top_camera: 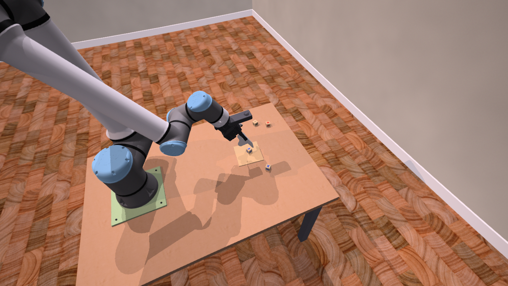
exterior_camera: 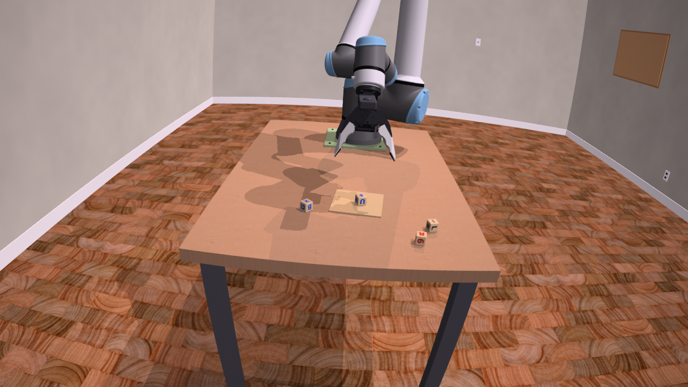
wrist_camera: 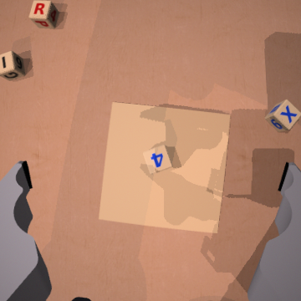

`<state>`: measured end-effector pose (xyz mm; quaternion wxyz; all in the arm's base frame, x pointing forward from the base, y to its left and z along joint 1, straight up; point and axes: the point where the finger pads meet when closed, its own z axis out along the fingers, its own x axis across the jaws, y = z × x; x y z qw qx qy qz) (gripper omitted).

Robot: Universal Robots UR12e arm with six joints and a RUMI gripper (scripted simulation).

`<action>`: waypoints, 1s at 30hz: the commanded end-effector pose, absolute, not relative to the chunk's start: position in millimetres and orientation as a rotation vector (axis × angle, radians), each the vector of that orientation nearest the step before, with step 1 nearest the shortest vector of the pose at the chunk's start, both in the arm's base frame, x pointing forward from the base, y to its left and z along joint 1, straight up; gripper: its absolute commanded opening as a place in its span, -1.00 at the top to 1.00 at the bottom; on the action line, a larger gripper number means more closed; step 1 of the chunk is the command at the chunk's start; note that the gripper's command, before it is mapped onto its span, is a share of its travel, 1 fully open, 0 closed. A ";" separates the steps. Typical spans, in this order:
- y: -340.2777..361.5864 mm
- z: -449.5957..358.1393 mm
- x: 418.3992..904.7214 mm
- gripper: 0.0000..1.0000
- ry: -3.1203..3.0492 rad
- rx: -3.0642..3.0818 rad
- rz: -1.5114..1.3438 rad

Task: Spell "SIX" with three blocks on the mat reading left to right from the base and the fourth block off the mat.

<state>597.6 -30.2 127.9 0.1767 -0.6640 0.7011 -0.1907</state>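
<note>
A pale square mat (wrist_camera: 165,167) lies on the table; it also shows in the top view (top_camera: 248,155) and the exterior view (exterior_camera: 357,202). One block with a blue 4 on top (wrist_camera: 158,159) (top_camera: 249,149) (exterior_camera: 360,199) sits near the mat's middle. A block with a blue X on top (wrist_camera: 284,115) stands off the mat to one side (top_camera: 268,167) (exterior_camera: 306,205). A block with a red R on top (wrist_camera: 42,12) and a block with a black I on top (wrist_camera: 12,64) stand off the mat on the other side. My gripper (wrist_camera: 154,164) (exterior_camera: 364,147) is open and empty, high above the mat.
The robot base stands on a green plate (top_camera: 136,200) at the table's other end. The R block (exterior_camera: 420,238) and I block (exterior_camera: 431,225) stand near the table's edge in the exterior view. Arm shadows fall over the mat.
</note>
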 end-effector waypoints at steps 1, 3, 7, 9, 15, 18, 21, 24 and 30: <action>-30.4 128.5 598.1 -1.00 1.984 -1.879 -0.541; -30.4 128.5 598.1 -1.00 1.984 -1.879 -0.541; -30.4 128.5 598.1 -1.00 1.984 -1.879 -0.541; -30.4 128.5 598.1 -1.00 1.984 -1.879 -0.541; -30.4 128.5 598.1 -1.00 1.984 -1.879 -0.541; -30.4 128.5 598.1 -1.00 1.984 -1.879 -0.541; -30.4 128.5 598.1 -1.00 1.984 -1.879 -0.541; -30.4 128.5 598.1 -1.00 1.984 -1.879 -0.541; -59.5 128.2 609.8 -1.00 1.985 -1.881 -0.539</action>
